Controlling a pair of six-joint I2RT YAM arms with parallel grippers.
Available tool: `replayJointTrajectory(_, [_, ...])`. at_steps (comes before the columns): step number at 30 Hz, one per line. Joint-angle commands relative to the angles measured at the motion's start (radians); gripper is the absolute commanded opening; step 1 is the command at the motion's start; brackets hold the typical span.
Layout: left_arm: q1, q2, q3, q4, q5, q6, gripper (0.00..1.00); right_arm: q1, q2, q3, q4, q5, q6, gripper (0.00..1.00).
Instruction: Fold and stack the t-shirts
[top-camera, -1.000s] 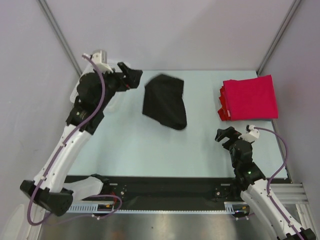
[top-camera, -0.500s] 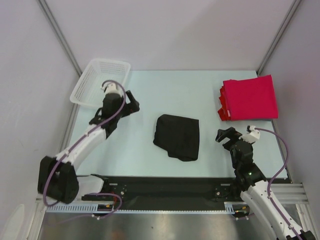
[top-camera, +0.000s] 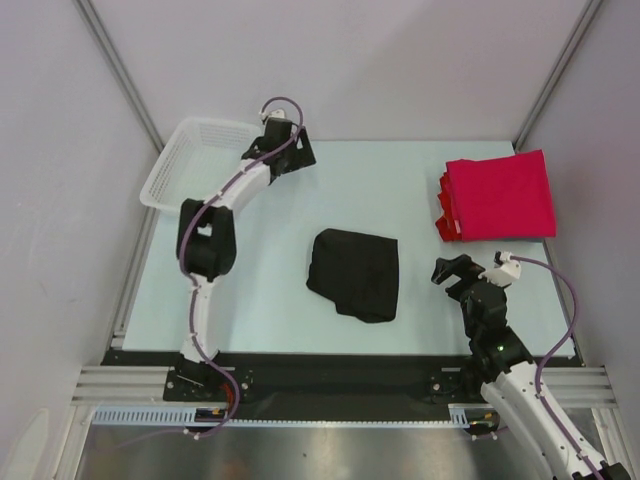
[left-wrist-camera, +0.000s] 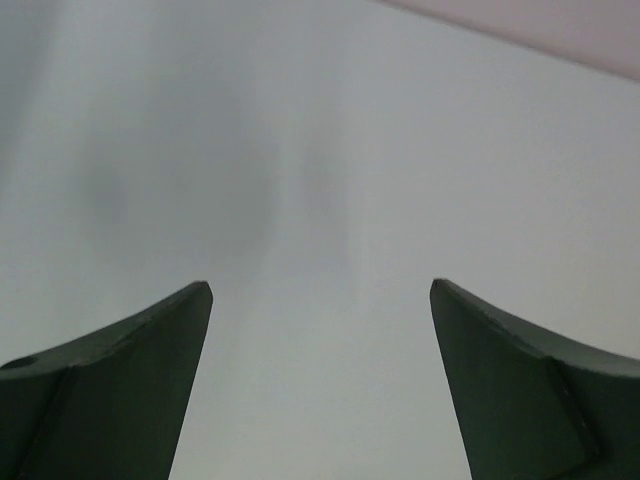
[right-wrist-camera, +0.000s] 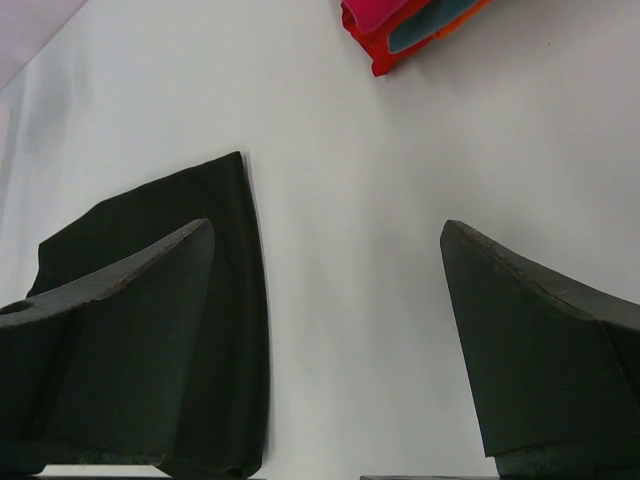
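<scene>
Slanting near-right, crumpled black t-shirt (top-camera: 353, 273)

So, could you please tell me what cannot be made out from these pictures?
Red t-shirts: count unclear; the top view shows only the stack's top and edge, the right wrist view crops it.
Black t-shirt: folds and sleeves lost in dark cloth; a finger covers part in the right wrist view.
Left wrist view: only blurred table.

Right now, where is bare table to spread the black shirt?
Bare table lies beyond the black shirt, between the left gripper and the red stack. A narrower gap runs left of the shirt. The basket corner is crowded.
</scene>
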Motion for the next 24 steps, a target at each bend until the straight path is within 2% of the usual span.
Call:
replayJointTrajectory(1, [0.028,0.205,0.332,-0.202,-0.009,0.03,0.96,0.004,-0.004,0.013,0.032,0.007,-0.015,1.0])
replayJointTrajectory(3, [0.048,0.263,0.412,-0.227,-0.044,-0.011,0.95,0.005,-0.004,0.013,0.033,0.006,-0.015,1.0])
replayJointTrajectory(5, [0.083,0.287,0.429,-0.212,-0.081,-0.081,0.93,0.002,-0.006,0.013,0.03,0.006,-0.013,1.0])
replayJointTrajectory(8, [0.14,0.288,0.421,-0.19,-0.178,-0.163,0.92,0.002,-0.006,0.013,0.03,0.009,-0.012,1.0])
replayJointTrajectory(10, [0.171,0.255,0.401,-0.206,-0.25,-0.204,0.96,0.001,-0.008,0.013,0.029,0.009,-0.013,1.0])
replayJointTrajectory(13, [0.249,0.168,0.304,-0.168,-0.279,-0.287,0.98,0.002,-0.008,0.015,0.029,0.007,-0.013,1.0])
replayJointTrajectory(15, [0.264,0.13,0.257,-0.1,-0.249,-0.284,0.98,0.002,-0.008,0.015,0.03,0.007,-0.013,1.0])
replayJointTrajectory(17, [0.267,0.099,0.249,-0.098,-0.195,-0.242,1.0,0.002,-0.008,0.01,0.036,0.007,-0.015,1.0])
replayJointTrajectory(20, [0.258,0.032,0.225,-0.098,-0.027,-0.208,0.99,0.002,-0.005,0.01,0.041,0.007,-0.015,1.0])
replayJointTrajectory(22, [0.238,-0.066,0.129,-0.092,0.068,-0.226,0.99,0.002,-0.003,0.01,0.04,0.006,-0.015,1.0])
replayJointTrajectory(24, [0.212,-0.151,0.041,-0.068,0.104,-0.211,0.99,0.004,0.0,0.01,0.038,0.0,-0.017,1.0])
